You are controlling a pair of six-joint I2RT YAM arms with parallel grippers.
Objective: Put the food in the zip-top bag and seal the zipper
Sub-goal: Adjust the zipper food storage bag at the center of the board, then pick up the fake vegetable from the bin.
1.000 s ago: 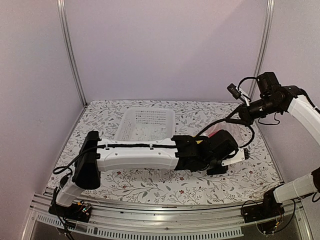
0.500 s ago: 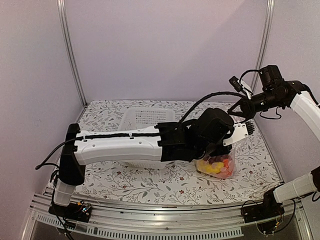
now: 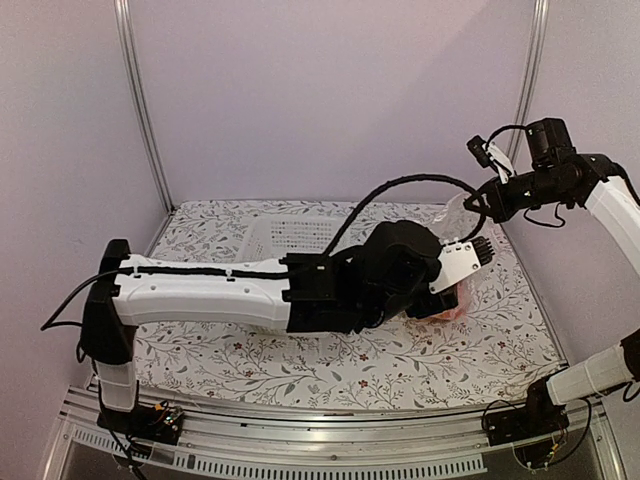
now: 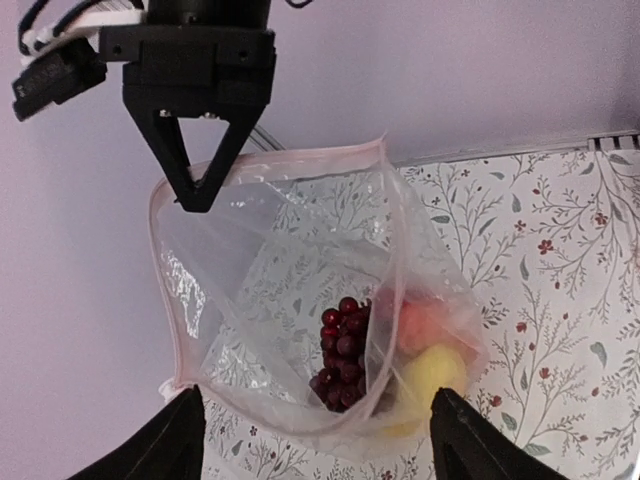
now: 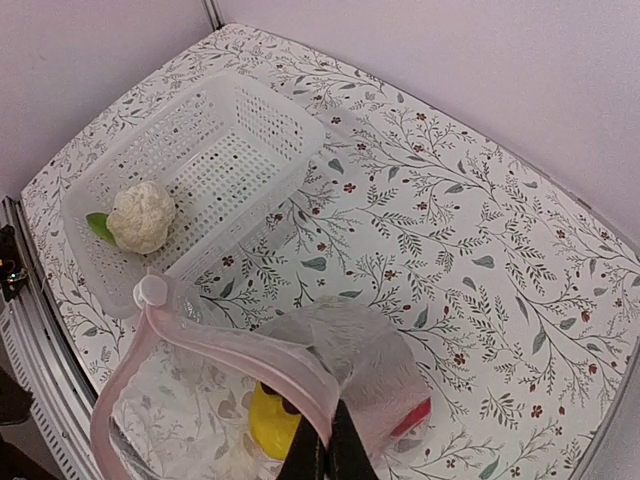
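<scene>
The clear zip-top bag (image 4: 270,270) hangs open-mouthed from my right gripper (image 5: 325,455), which is shut on the pink zipper (image 5: 230,350) strip. Inside the bag lie a dark purple grape bunch (image 4: 340,350), a yellow piece (image 4: 430,375) and a reddish-orange piece (image 4: 420,320). In the right wrist view the yellow piece (image 5: 268,420) and a red one (image 5: 412,418) show through the plastic. My left gripper (image 4: 325,445) is open beside the bag's mouth, its fingers (image 4: 180,440) wide apart and touching nothing. From above, the left gripper (image 3: 468,260) sits just under the right gripper (image 3: 480,205).
A white lattice basket (image 5: 220,160) stands at the back left of the floral table (image 5: 480,240), with a white cauliflower (image 5: 140,215) inside it. The left arm (image 3: 220,295) stretches across the middle of the table in front of the basket (image 3: 300,232).
My left gripper has opened and let go of the bag after rising from the table. The right gripper has lifted the bag's mouth up and to the right.
</scene>
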